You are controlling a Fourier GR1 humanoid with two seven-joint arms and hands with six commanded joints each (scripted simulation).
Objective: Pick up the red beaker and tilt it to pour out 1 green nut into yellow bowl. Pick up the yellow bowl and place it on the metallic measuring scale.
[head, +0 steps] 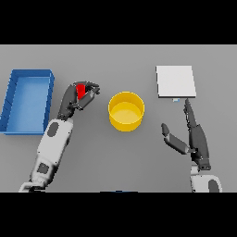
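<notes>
The red beaker (81,90) shows only as a small red patch inside my left hand (79,96), whose fingers and thumb are curled round it, left of the yellow bowl (126,111). The bowl stands upright at the table's middle; I see no green nut in it. The metallic measuring scale (175,82), a pale square plate, lies at the back right. My right hand (190,134) rests open below the scale and right of the bowl, fingers straight toward the scale, thumb out toward the bowl.
A blue rectangular tray (14,104) lies at the left side of the table, just left of my left arm.
</notes>
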